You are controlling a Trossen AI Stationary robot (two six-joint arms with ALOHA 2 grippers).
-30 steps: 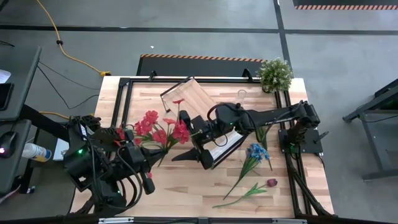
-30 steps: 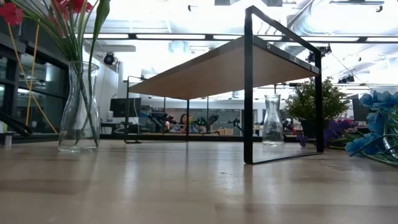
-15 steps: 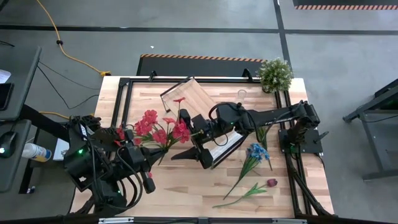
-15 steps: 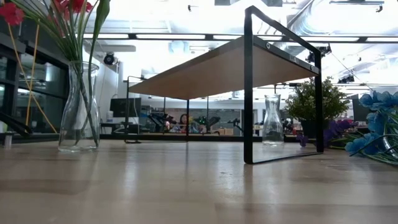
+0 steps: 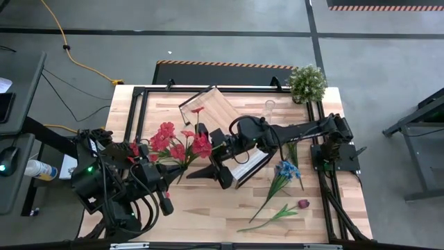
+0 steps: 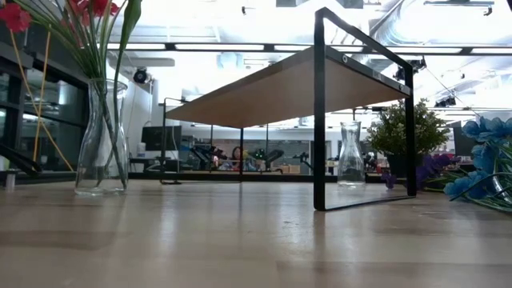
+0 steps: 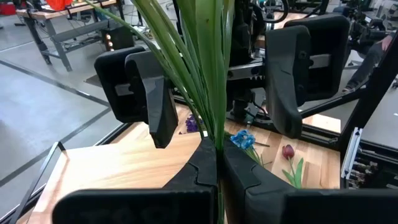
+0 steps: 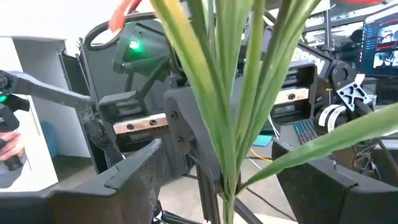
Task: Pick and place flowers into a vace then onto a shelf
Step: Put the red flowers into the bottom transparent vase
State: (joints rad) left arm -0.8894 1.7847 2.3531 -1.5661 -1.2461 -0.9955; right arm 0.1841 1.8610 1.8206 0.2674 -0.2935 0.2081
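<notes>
Glass vases, two [image 6: 101, 136] [image 6: 350, 155], red flowers [image 5: 177, 144] in one, loose flowers, three [image 5: 284, 172]

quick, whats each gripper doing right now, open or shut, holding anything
Left gripper: shut on the red flowers' green stems.
Right gripper: open, fingers spread either side of those stems, holding nothing.

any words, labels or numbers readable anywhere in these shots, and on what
None can be read in any view.
The monitor behind the right wrist view shows lines of text, too blurred to read.
The room behind the shelf in the low view holds nothing legible.
The striped floor edge in the high view is only a hazard pattern, no text.
</notes>
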